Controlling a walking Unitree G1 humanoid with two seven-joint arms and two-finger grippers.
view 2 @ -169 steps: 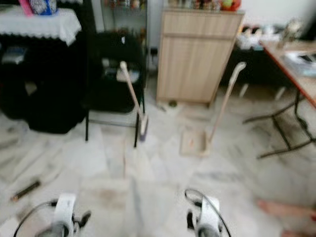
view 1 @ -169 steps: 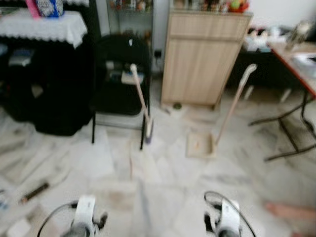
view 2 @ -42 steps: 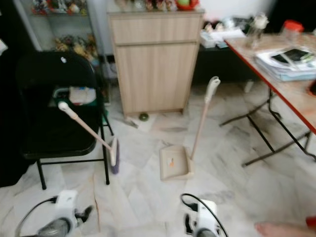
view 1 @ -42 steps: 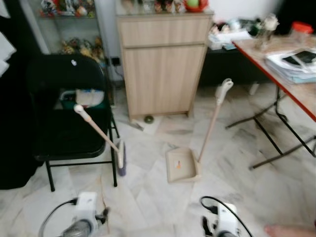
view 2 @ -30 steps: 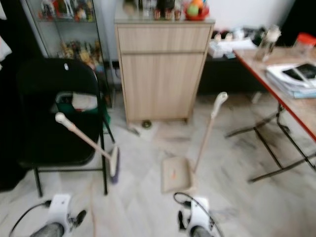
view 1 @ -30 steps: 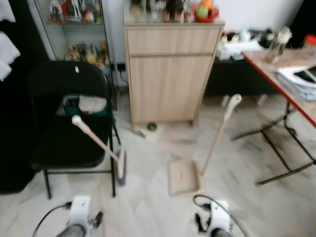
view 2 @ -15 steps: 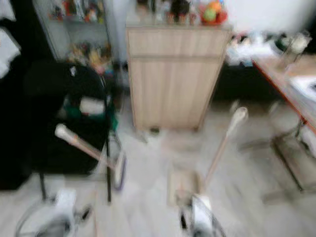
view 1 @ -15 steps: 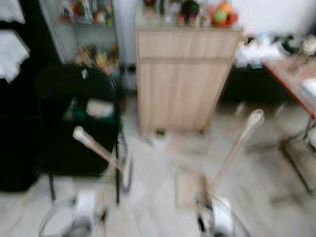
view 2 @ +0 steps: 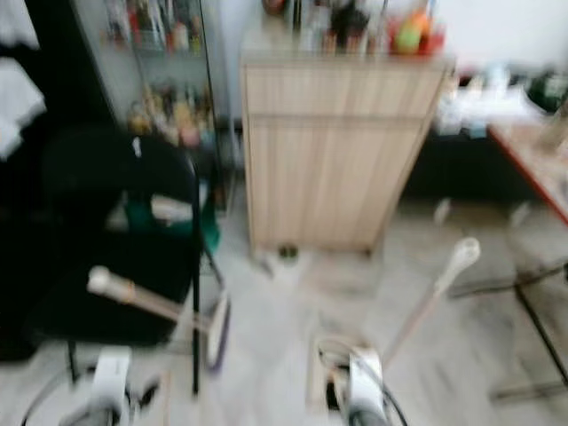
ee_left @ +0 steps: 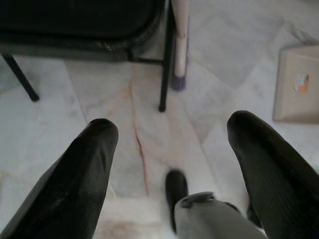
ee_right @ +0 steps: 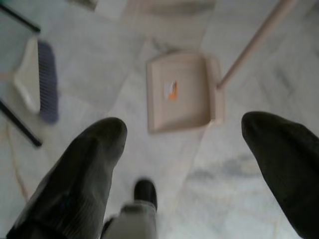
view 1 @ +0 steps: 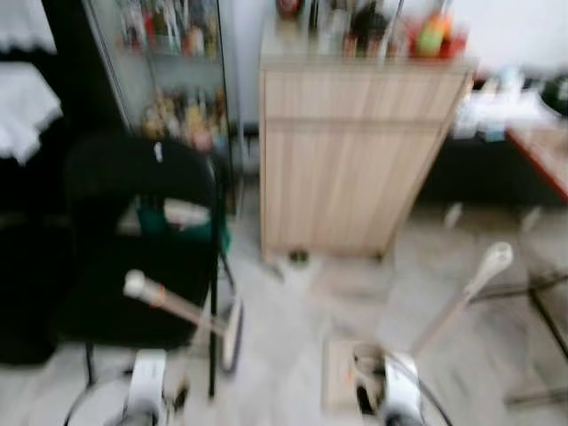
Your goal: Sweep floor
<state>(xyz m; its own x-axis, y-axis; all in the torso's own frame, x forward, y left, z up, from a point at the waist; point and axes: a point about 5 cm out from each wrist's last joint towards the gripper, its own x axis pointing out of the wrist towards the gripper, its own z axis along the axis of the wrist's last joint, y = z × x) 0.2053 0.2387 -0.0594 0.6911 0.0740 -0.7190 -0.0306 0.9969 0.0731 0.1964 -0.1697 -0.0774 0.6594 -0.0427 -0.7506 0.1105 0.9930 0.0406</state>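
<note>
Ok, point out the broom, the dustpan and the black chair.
broom point(ee_left: 179, 47): left wrist view, on the pale head above the purple bristles.
dustpan point(ee_right: 182, 92): right wrist view, on the flat tray near its orange sticker.
black chair point(view 1: 133, 266): left eye view, on the dark seat.

We see a black folding chair point(view 1: 142, 231) at centre left, holding a green and white item point(view 1: 182, 217) on its seat. A wooden cabinet point(view 1: 355, 151) stands at upper centre, with blurred items on top. A glass display shelf point(view 1: 173, 71) occupies the upper left. A red-edged table point(view 1: 541, 155) sits at right.
</note>
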